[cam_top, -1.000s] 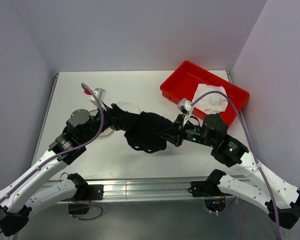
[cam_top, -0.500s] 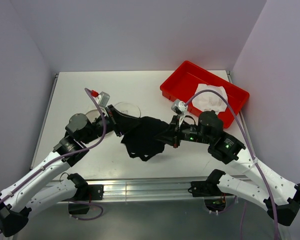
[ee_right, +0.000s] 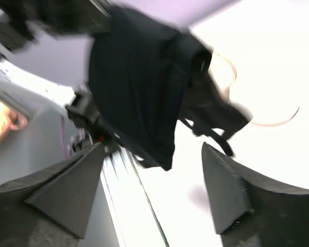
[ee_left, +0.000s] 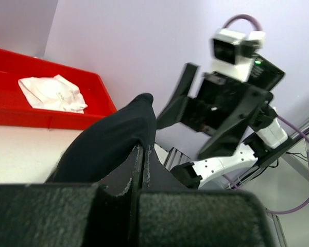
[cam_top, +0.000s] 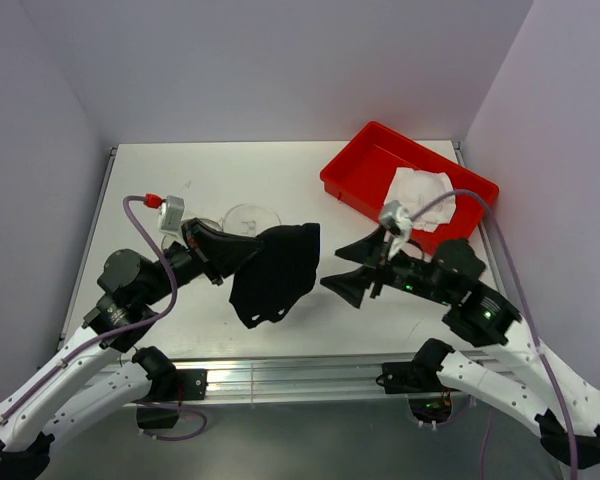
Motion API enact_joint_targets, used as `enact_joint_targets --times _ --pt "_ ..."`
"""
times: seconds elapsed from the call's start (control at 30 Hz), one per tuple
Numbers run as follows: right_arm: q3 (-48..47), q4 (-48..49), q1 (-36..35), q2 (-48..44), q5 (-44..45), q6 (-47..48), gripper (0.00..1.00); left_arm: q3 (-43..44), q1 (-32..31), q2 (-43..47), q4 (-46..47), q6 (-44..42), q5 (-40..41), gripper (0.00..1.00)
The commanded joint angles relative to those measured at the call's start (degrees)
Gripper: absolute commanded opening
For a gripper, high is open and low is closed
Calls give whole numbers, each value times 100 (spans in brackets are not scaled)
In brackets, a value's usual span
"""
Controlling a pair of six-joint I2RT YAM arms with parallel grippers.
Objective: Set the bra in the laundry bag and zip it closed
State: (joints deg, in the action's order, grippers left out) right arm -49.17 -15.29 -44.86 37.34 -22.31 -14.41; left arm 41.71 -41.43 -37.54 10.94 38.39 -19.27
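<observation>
Well clear of jaws, white cloth in red tray; left gripper clamps black bra, right gripper agape

No legible text, labels, brands, numbers or signs in any view.

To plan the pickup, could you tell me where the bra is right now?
In the top view, the bra hangs from the left end effector over the table's middle.
</observation>
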Motion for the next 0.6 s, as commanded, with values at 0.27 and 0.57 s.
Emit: enact_joint_targets --times 0.27,0.57 --pt "-1847 239 -31 816 -579 1079 92 118 12 -104 225 -665 -446 0" --pt "-2730 -791 -40 2295 -1511 2143 95 118 3 -175 444 -965 -921 0"
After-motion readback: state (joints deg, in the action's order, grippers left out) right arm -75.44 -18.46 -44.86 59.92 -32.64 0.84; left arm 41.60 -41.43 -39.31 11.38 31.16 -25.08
